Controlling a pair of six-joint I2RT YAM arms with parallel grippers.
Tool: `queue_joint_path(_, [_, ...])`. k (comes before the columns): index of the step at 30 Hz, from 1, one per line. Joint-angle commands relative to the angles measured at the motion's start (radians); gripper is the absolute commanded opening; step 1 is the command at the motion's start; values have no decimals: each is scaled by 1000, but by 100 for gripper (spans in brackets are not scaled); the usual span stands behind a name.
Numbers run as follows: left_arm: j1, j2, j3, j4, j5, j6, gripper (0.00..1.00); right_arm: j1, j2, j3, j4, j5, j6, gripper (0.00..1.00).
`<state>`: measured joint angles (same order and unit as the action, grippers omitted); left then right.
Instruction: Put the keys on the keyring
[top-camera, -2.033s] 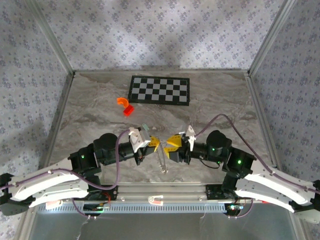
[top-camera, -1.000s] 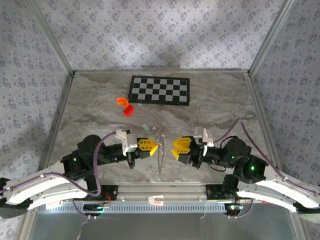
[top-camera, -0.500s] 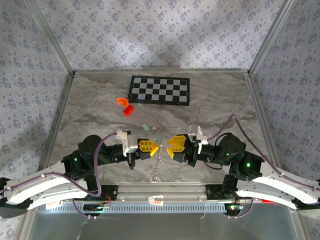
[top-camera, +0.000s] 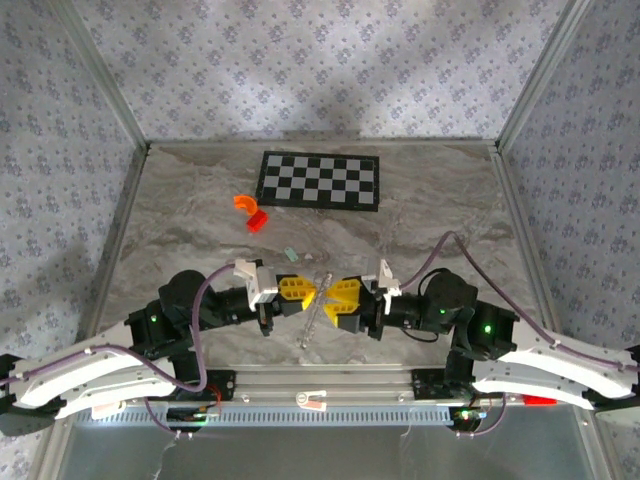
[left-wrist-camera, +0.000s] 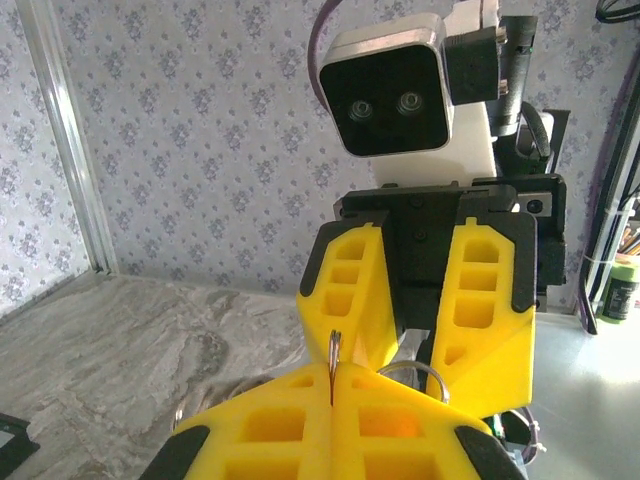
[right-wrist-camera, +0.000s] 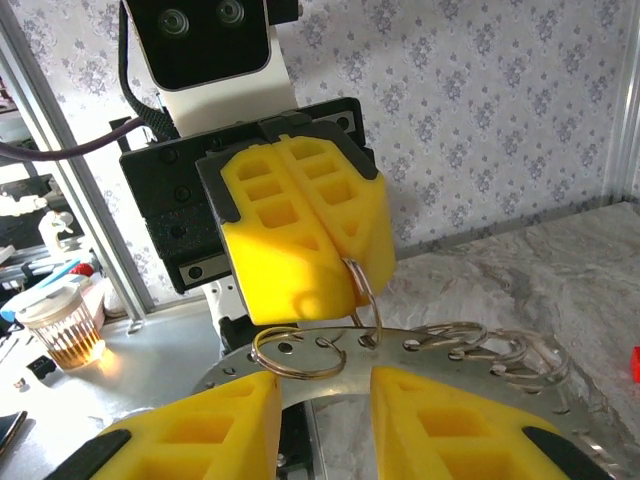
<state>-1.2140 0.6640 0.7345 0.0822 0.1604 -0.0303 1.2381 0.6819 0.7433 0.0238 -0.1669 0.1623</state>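
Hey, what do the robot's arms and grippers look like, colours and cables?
The left arm and right arm have white shells, black joints with small green lights, and a purple cable looping along each. The left gripper and right gripper have chunky yellow wedge fingers with rectangular hollows and black trim, on black bodies. A white camera box with a black two-lens face tops each wrist.

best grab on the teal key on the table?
Pinch the teal key by its opposite edges, coming straight down: it lies flat on the table, so only its edges offer purchase. Probably the right hand, since the left hand is shut on the keyring.
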Motion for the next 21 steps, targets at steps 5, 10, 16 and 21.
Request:
queue_joint_path(5, [-10, 0, -7, 77, -26, -2, 0, 32, -6, 20, 51, 20, -24, 31])
queue_joint_path(10, [-10, 4, -16, 85, -24, -4, 0, 42, -5, 6, 85, 20, -25, 30])
queue_joint_path(16, [-10, 11, -21, 83, -23, -5, 0, 47, 13, 10, 93, 7, -29, 21])
queue_joint_path(21, [-9, 8, -30, 111, -21, -10, 0, 57, 27, 17, 73, 3, -32, 16])
